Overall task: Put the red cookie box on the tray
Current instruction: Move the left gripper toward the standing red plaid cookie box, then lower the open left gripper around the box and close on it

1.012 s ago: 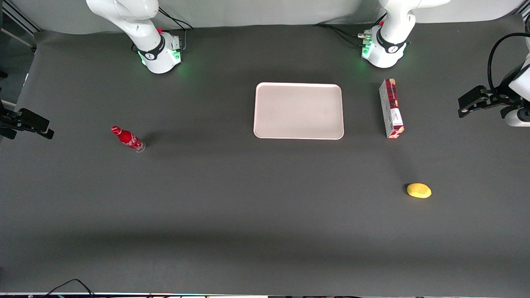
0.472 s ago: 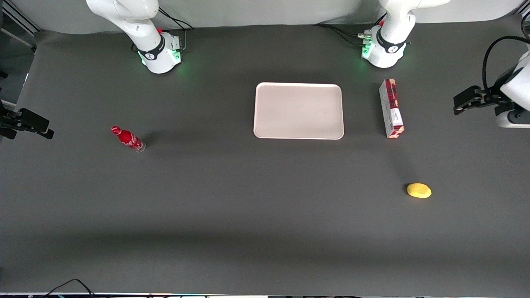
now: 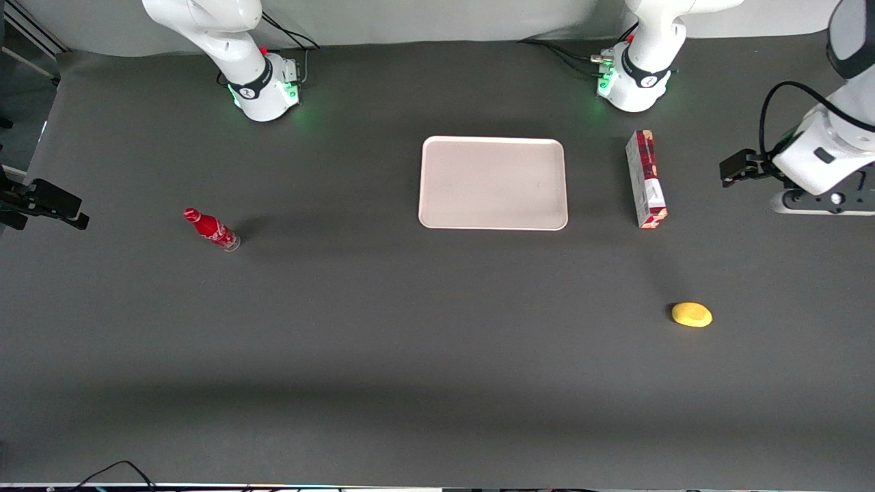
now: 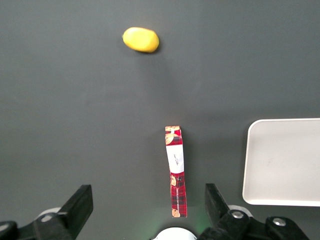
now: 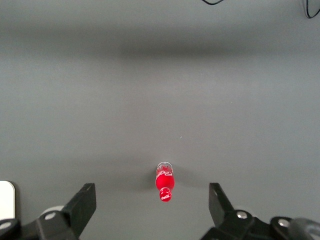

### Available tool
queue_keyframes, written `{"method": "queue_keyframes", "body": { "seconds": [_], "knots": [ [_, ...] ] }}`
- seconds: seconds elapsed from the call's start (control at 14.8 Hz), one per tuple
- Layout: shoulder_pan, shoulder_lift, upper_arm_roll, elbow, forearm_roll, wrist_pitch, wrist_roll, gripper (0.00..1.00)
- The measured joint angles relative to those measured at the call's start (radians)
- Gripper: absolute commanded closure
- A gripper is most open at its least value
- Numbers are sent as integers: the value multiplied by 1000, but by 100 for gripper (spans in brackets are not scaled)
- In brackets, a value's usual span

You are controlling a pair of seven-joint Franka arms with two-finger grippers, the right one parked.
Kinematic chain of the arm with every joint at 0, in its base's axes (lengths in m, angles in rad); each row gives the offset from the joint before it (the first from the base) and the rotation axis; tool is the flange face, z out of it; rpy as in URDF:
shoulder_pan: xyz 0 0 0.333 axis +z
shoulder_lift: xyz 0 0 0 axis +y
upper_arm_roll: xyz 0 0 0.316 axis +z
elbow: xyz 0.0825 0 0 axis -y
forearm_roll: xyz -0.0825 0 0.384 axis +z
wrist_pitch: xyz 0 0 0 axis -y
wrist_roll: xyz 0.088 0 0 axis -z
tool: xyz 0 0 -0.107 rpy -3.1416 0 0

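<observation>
Scene: a dark grey table (image 3: 410,328) seen from the front, with a few loose things on it.
Red cookie box (image 3: 645,179): a long narrow carton, dark red with white panels, standing on its long narrow side on the table just beside the tray, apart from it, toward the working arm's end; its long axis runs near-to-far.
Tray (image 3: 493,182): a flat pale pinkish rectangle with a low rim, mid-table, nothing on it.
Gripper (image 4: 148,207): held high above the table, off to the working arm's end from the box and touching nothing; its two fingers stand wide apart.
Progress: the box is not yet grasped, so the reach comes first.
Handling: likely light, stiff cardboard with smooth faces that could dent under a hard squeeze.
Where to hold: across the narrow width near mid-length, so it stays level.
Other things: a yellow lemon (image 3: 692,314) nearer the camera than the box; a small red bottle (image 3: 211,229) toward the parked arm's end.
</observation>
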Motion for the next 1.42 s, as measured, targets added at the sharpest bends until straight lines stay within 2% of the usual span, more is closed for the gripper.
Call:
{"method": "queue_keyframes", "body": {
  "seconds": [0.4, 0.81, 1.42],
  "knots": [
    [0, -155, 0, -389, 1, 234, -16, 0],
    [0, -205, -1, -692, 1, 546, -31, 0],
    [-10, -198, -10, -963, 1, 858, -76, 0]
  ]
}}
